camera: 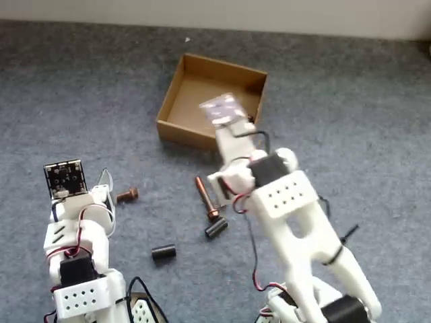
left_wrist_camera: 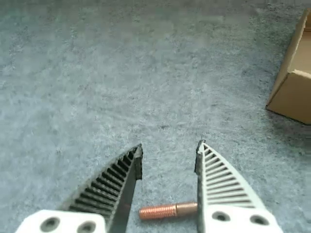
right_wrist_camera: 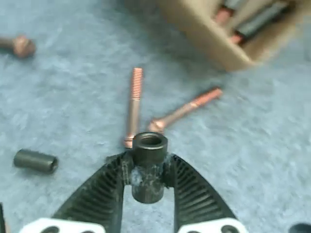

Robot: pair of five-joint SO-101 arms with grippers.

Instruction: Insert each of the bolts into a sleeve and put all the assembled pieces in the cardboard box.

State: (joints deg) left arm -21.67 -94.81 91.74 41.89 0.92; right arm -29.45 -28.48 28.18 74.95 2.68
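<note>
1. the sleeve (right_wrist_camera: 148, 167) stands upright, clamped in your right gripper (right_wrist_camera: 148, 158), with its bore open toward the wrist camera.
2. the long bolt (right_wrist_camera: 133, 104) lies flat on the carpet (camera: 350, 101). its head is just beside the sleeve and its threaded end points away from the pincer. a second bolt (right_wrist_camera: 187, 110) lies slantwise near it, on the box side.
3. your right pincer is full, so i judge the left arm must bring a bolt. the left gripper (left_wrist_camera: 170, 148) is half open, with a short bolt (left_wrist_camera: 167, 210) lying below its jaws near their roots.
4. that bolt's long axis runs across the gap, finger to finger. closing down at its level would likely squeeze it end to end, so turn the wrist first.
5. there is open carpet between the arms, with a spare sleeve (camera: 163, 252) lying there. the cardboard box (camera: 176, 128) sits well beyond, already holding assembled pieces. mind its near wall.
</note>
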